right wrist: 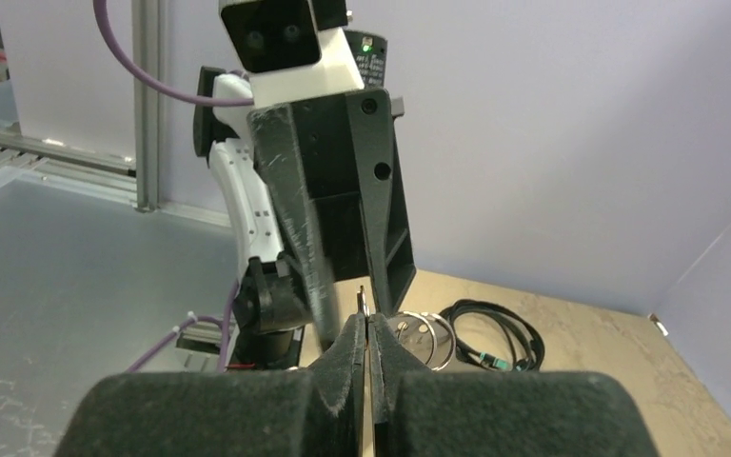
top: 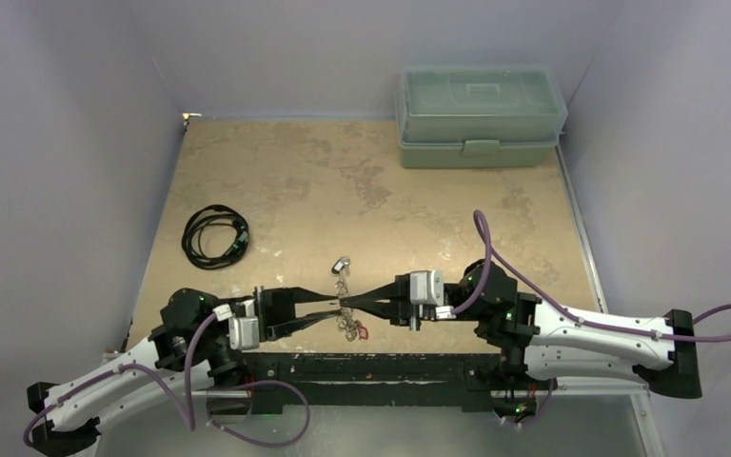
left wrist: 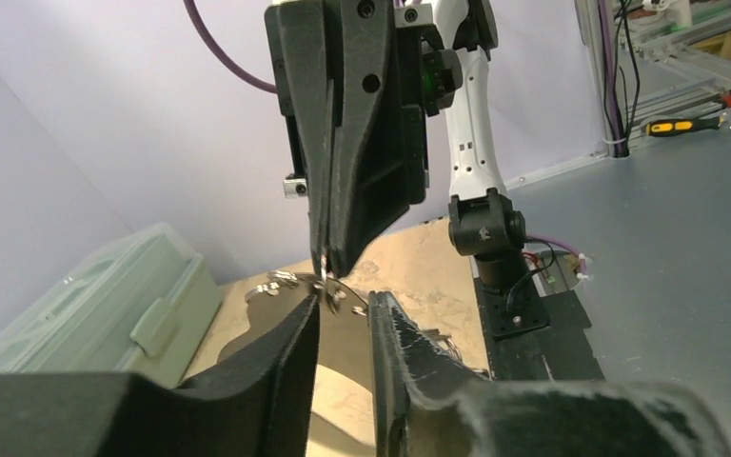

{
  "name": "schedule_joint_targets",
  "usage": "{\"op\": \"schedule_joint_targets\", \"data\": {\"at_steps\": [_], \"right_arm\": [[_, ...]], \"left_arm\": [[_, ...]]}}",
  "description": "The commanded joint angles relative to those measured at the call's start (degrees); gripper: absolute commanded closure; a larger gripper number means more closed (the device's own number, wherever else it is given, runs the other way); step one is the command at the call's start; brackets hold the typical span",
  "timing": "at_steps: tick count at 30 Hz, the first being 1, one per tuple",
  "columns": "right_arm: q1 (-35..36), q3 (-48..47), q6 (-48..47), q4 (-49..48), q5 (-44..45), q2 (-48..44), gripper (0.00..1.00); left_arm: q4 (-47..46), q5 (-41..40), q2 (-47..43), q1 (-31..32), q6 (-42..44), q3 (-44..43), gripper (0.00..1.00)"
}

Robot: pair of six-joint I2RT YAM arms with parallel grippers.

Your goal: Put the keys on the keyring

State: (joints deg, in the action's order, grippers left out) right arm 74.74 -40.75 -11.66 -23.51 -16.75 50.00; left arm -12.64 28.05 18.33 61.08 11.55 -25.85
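Holding the keyring (top: pixel 346 307) well right of the coiled cable (top: pixel 214 236), the right fingers (right wrist: pixel 347 354) are clamping its thin edge while the left fingers (left wrist: pixel 290 338) are standing slightly apart; the trailing keys (top: pixel 354 328) are threatening to twist it loose.

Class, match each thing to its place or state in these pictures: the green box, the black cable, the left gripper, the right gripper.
Things:
1. green box
2. black cable
3. left gripper
4. right gripper

Places or states:
A. jaws pressed shut
B. coiled, on the left side
C. jaws parted, a gap between them
D. far right corner, lid closed

Pairs: 1-D, 2-B, 3-C, 4-A
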Motion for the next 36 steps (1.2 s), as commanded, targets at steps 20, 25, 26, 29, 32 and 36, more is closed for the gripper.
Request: {"op": "schedule_joint_targets", "data": {"at_steps": [20, 25, 26, 29, 32, 36], "right_arm": [[0.37, 2.43, 1.11, -7.44, 5.39, -4.75, 1.00], [0.32, 7.45, 10.89, -20.01, 12.17, -6.23, 1.00], [0.32, 8.75, 15.11, -23.47, 15.17, -6.29, 1.00], [0.32, 9.60, 22.55, -26.59, 26.29, -6.52, 1.00], [0.32, 8.27, 26.81, -23.18, 34.10, -6.27, 1.00], [0.34, 5.07, 32.33, -14.66, 43.56, -6.78, 1.00]], "left_arm": [[2.05, -3.31, -3.57, 0.00, 2.96, -0.59, 0.69], [1.48, -3.31, -2.92, -0.06, 2.20, -0.79, 0.69], [1.43, -3.35, -2.87, -0.08, 2.09, -0.90, 0.69], [1.39, -4.45, -2.79, -0.25, 1.86, -0.98, 0.69], [1.35, -6.35, -3.04, -0.26, 1.97, -1.00, 0.69], [1.52, -9.46, -3.26, -0.35, 2.20, -1.05, 0.69]]}}
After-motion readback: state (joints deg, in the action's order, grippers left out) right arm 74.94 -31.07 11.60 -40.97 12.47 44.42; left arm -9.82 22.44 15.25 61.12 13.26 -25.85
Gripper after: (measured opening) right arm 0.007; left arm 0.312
